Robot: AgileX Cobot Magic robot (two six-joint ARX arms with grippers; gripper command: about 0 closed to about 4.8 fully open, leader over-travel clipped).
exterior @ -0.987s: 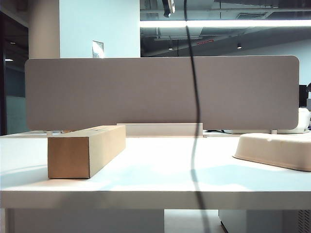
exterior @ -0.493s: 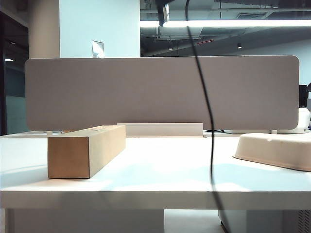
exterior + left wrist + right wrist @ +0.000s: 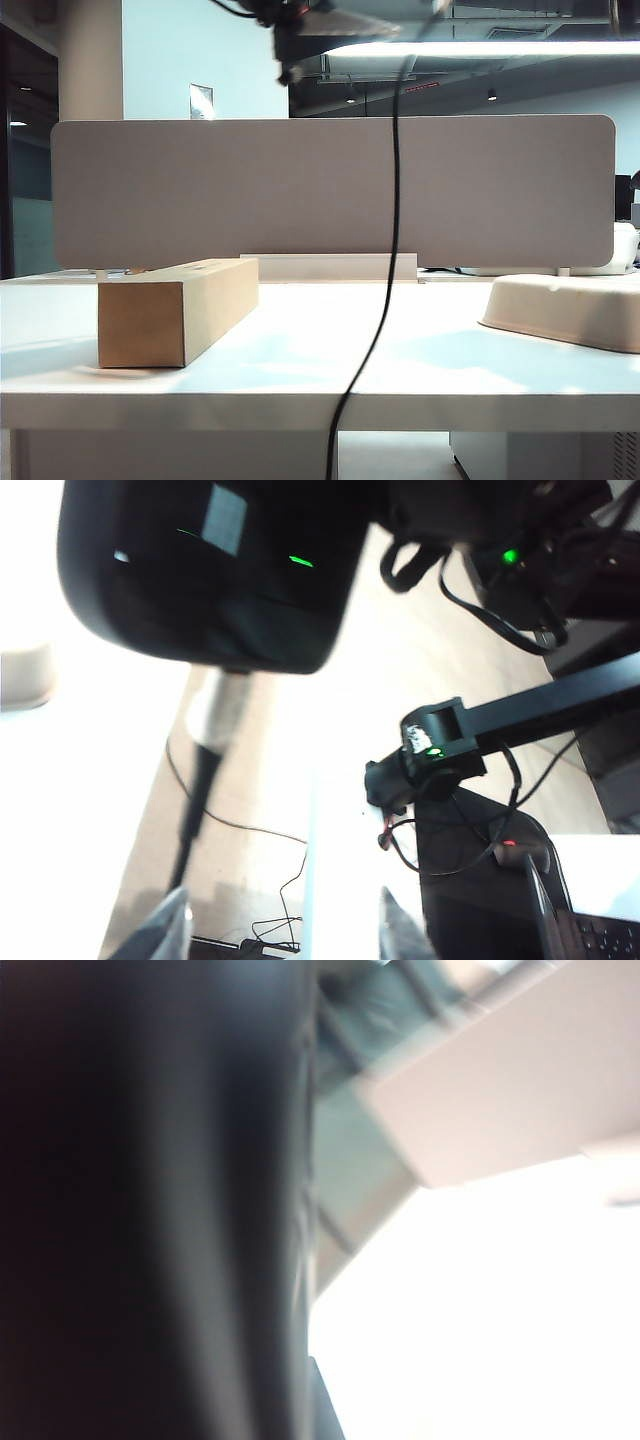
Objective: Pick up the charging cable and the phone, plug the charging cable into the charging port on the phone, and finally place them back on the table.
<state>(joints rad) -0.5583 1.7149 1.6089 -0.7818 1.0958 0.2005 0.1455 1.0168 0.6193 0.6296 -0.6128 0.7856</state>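
A brown cardboard box (image 3: 175, 310) sits on the left, long and plain. A cream-white pad (image 3: 570, 308) lies on the right (part of it runs out of the picture). Behind both stands a big grey divider panel (image 3: 200, 190). High up, a long bright ceiling light (image 3: 490, 48) glows.

Cardboard box (image 3: 175, 312) sits on table (image 3: 320, 395), left side; pad (image 3: 570, 308) on the right edge, well apart. Divider panel (image 3: 333, 190) stands behind both. Charging cable (image 3: 390, 260) hangs betw. them, in front of table edge. Left gripper (image 3: 285, 30) up top, above panel.
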